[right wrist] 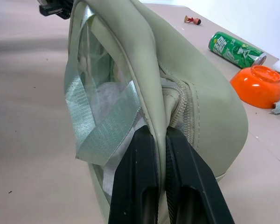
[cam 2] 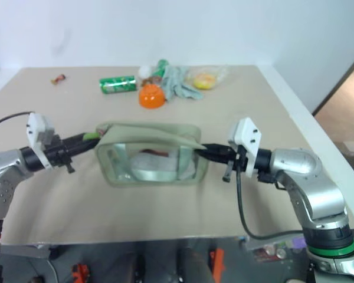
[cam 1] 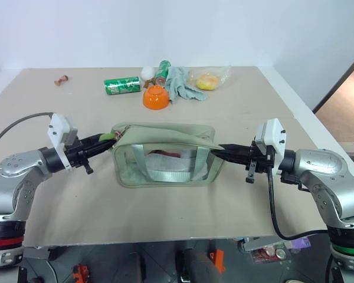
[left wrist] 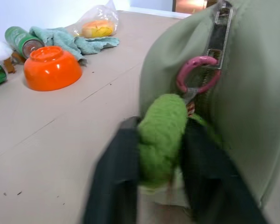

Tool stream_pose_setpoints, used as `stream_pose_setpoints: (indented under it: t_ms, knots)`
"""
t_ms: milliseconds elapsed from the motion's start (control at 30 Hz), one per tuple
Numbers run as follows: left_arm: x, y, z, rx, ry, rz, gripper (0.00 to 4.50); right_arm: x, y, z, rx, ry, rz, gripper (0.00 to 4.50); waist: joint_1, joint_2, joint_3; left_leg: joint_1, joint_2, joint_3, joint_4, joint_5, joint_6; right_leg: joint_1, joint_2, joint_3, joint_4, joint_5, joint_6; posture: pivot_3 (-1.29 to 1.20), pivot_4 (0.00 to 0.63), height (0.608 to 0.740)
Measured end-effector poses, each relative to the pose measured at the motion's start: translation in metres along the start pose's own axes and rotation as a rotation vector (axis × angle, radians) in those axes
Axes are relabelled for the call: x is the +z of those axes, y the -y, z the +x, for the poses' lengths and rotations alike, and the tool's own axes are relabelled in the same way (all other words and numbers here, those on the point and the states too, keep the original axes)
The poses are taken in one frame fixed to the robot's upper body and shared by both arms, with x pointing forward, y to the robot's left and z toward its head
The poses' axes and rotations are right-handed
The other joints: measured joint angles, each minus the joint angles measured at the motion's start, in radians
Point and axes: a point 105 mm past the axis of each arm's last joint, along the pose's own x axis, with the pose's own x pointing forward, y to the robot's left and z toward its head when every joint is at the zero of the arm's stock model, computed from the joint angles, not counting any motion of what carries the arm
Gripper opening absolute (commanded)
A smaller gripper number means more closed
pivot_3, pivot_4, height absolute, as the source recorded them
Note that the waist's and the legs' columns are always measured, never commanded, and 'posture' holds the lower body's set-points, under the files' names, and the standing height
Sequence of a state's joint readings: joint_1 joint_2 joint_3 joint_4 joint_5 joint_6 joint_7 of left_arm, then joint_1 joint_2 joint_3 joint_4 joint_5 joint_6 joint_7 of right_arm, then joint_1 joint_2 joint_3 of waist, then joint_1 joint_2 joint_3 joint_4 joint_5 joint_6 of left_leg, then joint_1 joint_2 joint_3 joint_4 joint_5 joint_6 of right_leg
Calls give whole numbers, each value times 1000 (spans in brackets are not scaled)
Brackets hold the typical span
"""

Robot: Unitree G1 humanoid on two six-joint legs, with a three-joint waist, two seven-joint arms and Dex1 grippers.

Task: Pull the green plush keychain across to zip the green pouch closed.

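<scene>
Now the left claw [left wrist: 161,154] is clamped on the green plush keychain [left wrist: 161,135] at the green pouch's [cam 1: 165,138] nine o'clock end, the right claw [right wrist: 161,154] pinches the three o'clock end, and the pull toward nine o'clock looks next.

Lime-green plush keychain [left wrist: 161,135], pink ring [left wrist: 196,74], sage-green pouch [cam 1: 165,141], orange bowl [cam 1: 156,97], green can [cam 1: 122,85]

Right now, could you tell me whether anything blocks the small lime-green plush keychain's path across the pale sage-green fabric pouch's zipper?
Nothing visible does. The left gripper is shut on the keychain at the pouch's left end; the right gripper pinches the right end.
</scene>
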State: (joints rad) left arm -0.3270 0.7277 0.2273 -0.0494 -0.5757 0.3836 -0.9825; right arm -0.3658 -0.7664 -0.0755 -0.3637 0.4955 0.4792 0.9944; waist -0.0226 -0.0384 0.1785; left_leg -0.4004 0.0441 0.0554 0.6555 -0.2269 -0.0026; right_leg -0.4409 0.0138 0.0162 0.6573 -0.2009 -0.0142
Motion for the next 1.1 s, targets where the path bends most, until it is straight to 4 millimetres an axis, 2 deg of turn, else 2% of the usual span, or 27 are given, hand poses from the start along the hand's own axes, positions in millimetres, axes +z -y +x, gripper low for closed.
stream_pose_setpoints:
  t_ms: [200, 300, 400, 500, 600, 733, 800, 1100]
  knots:
    - [5, -2, -3, 4, 25, -79, 24, 0, 0, 0, -2, -2, -8, 0, -1, 0, 0, 0, 0, 0, 0, 0, 0, 0, 0, 0, 0, 0, 0, 0, 150, 740]
    - [20, -6, -4, 8, 62, -99, 24, -2, 1, -1, -3, -6, -2, 0, -1, 0, 0, 0, 1, -1, 0, 0, 0, 0, 1, 0, 0, 0, 0, 0, 150, 740]
    - [44, -5, -8, -6, 110, -87, 24, -5, 2, 0, 3, -12, 7, 0, -1, 0, 0, 0, 1, 0, 0, 0, 0, -1, 1, 0, 0, 0, 0, 0, 150, 740]
    - [57, -2, -11, -26, 129, -91, 24, -4, 1, 1, 18, -8, -2, 0, 0, 0, 0, 0, 0, -1, 0, 0, 0, 0, 2, 0, 0, 0, -1, 0, 150, 740]
    - [57, 0, -14, -41, 98, -88, 24, -3, 1, 2, 30, -14, -13, 0, 2, 0, 0, 0, -1, 0, 0, 0, 0, 0, 1, 0, 0, 0, 0, 0, 150, 740]
    - [44, 0, -19, -31, 37, -77, 24, -4, 2, 1, 29, -19, -19, 0, 2, -1, 0, 0, -2, 1, 0, 0, 0, 0, 0, 1, 0, 0, 0, 0, 150, 740]
    - [44, 0, -18, -36, 43, -87, 24, -4, 2, 0, 28, -22, -23, 0, 2, -1, 0, -1, -2, 1, 1, 0, 0, 0, 0, 0, 0, 0, 0, 0, 150, 740]
    - [82, 10, -4, -125, 126, -49, 24, -4, 2, -1, 35, -28, -26, 0, 3, -2, -1, -1, -4, 0, 1, 0, 0, 0, -1, 0, 0, 0, 1, 0, 150, 740]
